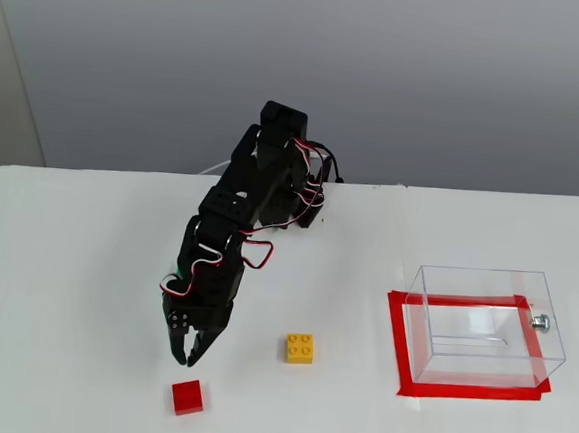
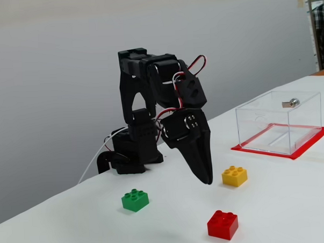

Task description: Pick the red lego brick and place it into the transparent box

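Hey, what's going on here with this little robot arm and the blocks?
A black arm's gripper hangs just above the red lego brick, empty and not touching it, so it looks about to pick the brick up. In both fixed views the jaws look nearly closed. The yellow brick and green brick lie loose on the white table. The transparent box stands empty on a red tape outline at the right of that view.

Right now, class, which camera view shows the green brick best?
The low fixed view from the side: the green brick sits in plain sight with its studs visible, clear of the arm. In the high fixed view the arm covers nearly all of it; at most a sliver shows.
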You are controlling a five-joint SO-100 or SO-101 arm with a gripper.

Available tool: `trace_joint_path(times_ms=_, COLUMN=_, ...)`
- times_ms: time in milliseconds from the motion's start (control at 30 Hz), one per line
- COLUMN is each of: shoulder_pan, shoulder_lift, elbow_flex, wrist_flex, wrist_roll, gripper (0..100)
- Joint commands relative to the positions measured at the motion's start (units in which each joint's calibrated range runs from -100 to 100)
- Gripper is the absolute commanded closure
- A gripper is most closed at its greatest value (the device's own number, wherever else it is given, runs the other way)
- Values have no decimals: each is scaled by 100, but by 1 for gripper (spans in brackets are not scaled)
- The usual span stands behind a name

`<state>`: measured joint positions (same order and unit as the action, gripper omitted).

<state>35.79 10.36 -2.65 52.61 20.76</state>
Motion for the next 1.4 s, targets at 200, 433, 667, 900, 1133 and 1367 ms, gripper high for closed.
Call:
trace_joint_path(times_ms=200, shoulder_pan=62, shoulder_lift=284, elbow_flex=-233, wrist_flex=-422, wrist_roll=105, gripper=98)
trace_joint_path(times_ms=433, shoulder_pan=62, shoulder_lift=538, elbow_flex=-233, wrist_flex=-866, wrist_roll=116, gripper=98)
trace_joint_path(times_ms=667, shoulder_pan=62, shoulder_lift=708, elbow_flex=-205, wrist_flex=-1136, wrist_roll=111, gripper=95)
trace_joint_path(times_ms=900, shoulder_pan=-108, shoulder_lift=784, elbow_flex=-169, wrist_flex=-1136, wrist_roll=116, gripper=91)
trace_joint_path(times_ms=1133, shoulder_pan=-278, shoulder_lift=793, elbow_flex=-151, wrist_flex=-814, wrist_roll=79, gripper=90)
trace_joint_path(times_ms=1367, shoulder_pan=-344, shoulder_lift=793, elbow_flex=102, wrist_flex=-788, wrist_roll=85, gripper=81)
